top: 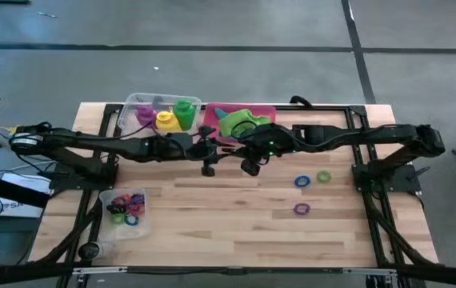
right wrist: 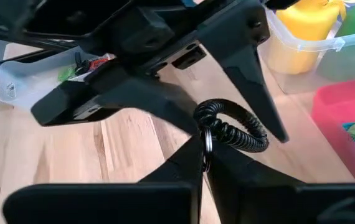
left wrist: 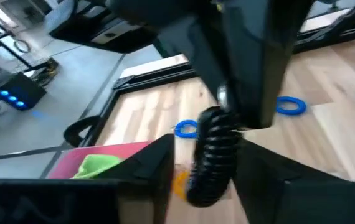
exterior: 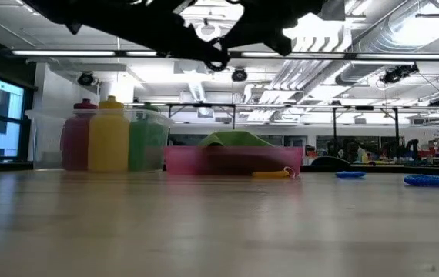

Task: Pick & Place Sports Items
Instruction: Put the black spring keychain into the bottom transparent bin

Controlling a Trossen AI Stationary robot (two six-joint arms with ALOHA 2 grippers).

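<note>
1. At mid-surface (top: 212,232), just in front of the pink tray (top: 212,112): left claw (top: 208,166) and right claw (top: 250,166), tips facing each other, both raised clear of the wood.
2. Right claw: fingers pressed together, pinching the small metal loop at one end of a black coiled cord (right wrist: 233,134).
3. Left claw: fingers spread, one on each side of the cord's coil (left wrist: 212,155) and close against it; cannot tell whether squeezing yet.
4. Cord hanging in the air between the two claws, not touching the surface.
5. Back left: clear tub (top: 130,104) with purple bottle (top: 146,114), yellow bottle (top: 165,120) and green bottle (top: 184,112) standing upright inside, side by side.
6. In the pink tray, just beside that tub: green cloth (top: 236,124), bunched up, rising above the tray wall.
7. Loose on the surface, right of centre: blue ring (top: 303,182) and green ring (top: 324,176) near each other, purple ring (top: 302,209) a bit nearer the front edge.
8. Low view: an orange-yellow ring (exterior: 269,175) lying flat just in front of the tray.
9. Front left: small clear tub (top: 105,197) holding a heap of mixed coloured rings (top: 130,210).
</note>
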